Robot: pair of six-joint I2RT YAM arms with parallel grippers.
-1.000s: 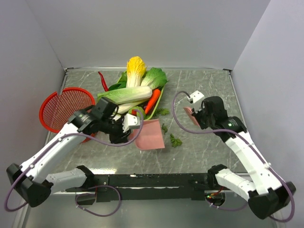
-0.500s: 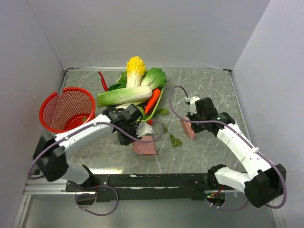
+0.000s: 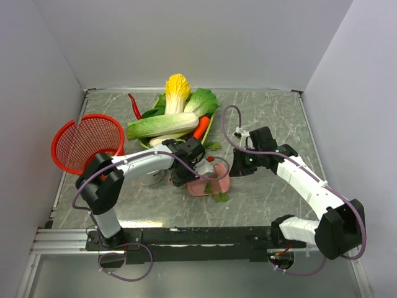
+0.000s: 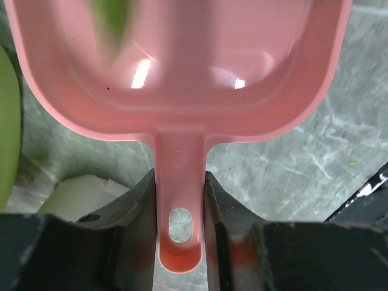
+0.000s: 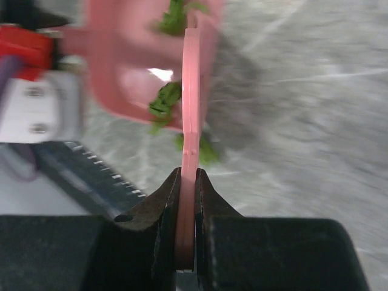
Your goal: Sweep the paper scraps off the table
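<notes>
My left gripper is shut on the handle of a pink dustpan lying on the marble table. In the left wrist view the handle sits tight between the fingers and a blurred green scrap lies in the pan. Right beside the pan's right edge, my right gripper is shut on a thin pink scraper, seen edge-on. Green scraps rest against the scraper at the pan's mouth. One more scrap lies just in front of the pan, and another near the vegetables.
A red mesh basket stands at the left edge. A green tray of vegetables with cabbage, carrot and chilli sits behind the dustpan. The black rail runs along the near edge.
The left arm swung the dustpan right and down to the table's middle. The right gripper moved left with the scraper up to the pan, and the loose scraps shifted toward the pan.
</notes>
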